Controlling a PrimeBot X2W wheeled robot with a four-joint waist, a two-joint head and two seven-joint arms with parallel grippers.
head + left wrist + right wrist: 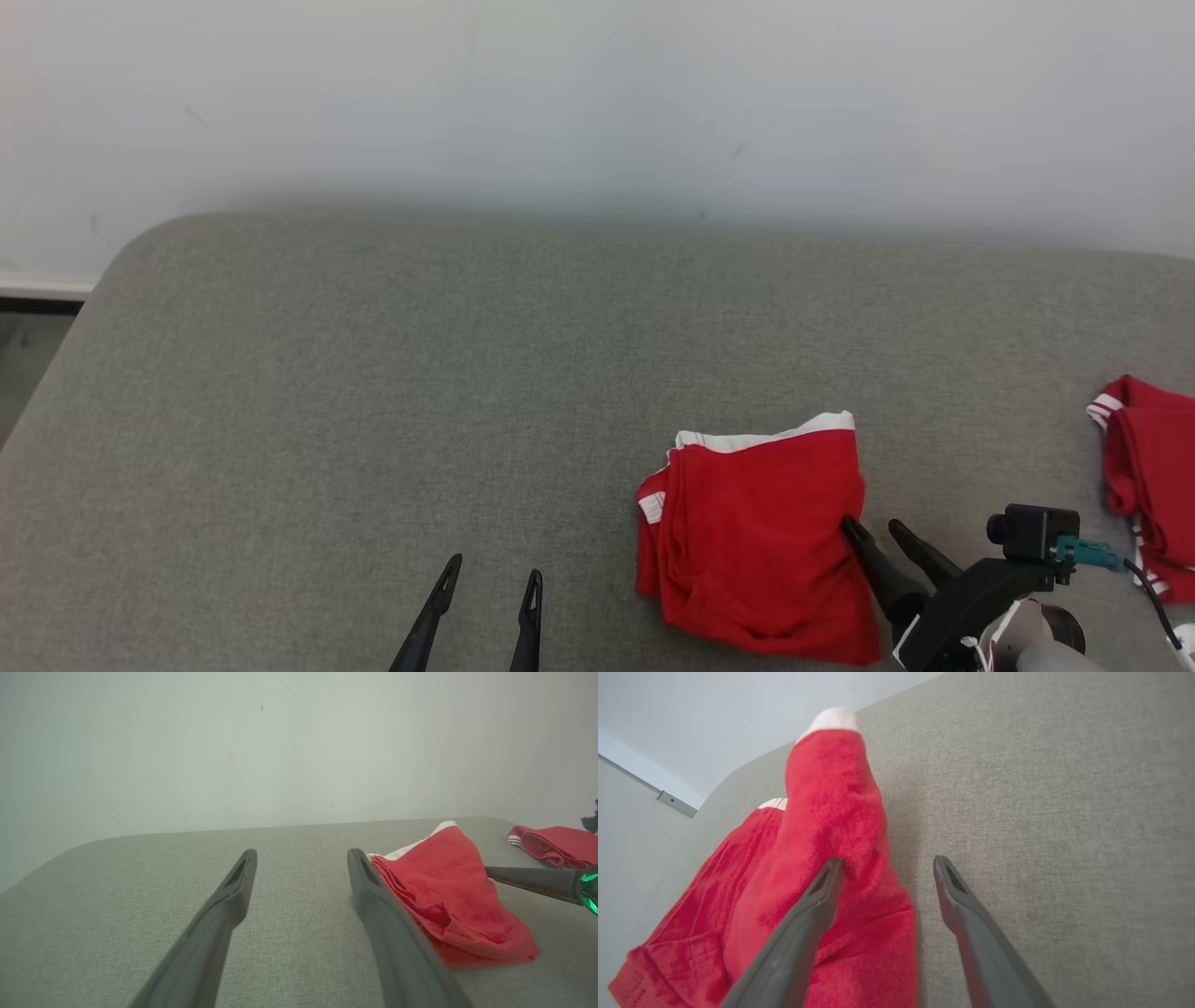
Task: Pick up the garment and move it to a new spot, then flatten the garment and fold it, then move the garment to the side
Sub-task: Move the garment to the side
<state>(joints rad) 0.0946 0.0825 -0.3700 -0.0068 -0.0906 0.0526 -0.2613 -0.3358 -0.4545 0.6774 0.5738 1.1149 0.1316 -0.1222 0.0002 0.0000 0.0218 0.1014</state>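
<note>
A folded red garment (756, 541) with white trim lies on the grey padded surface (373, 373), right of centre and near its front. My right gripper (872, 525) is open at the garment's right edge. In the right wrist view the garment (822, 835) lies under one finger of that gripper (888, 860), the other finger is over bare fabric, and nothing is gripped. My left gripper (495, 567) is open and empty, a short way left of the garment. In the left wrist view the left gripper (301, 854) has the garment (448, 891) just to its right.
A second red garment with white stripes (1153, 467) lies crumpled at the far right edge, and the left wrist view shows this second red garment (556, 844) past the right arm's finger (528, 879). A pale wall (560, 93) stands behind. The surface's rounded corner drops to the floor (19, 355) at left.
</note>
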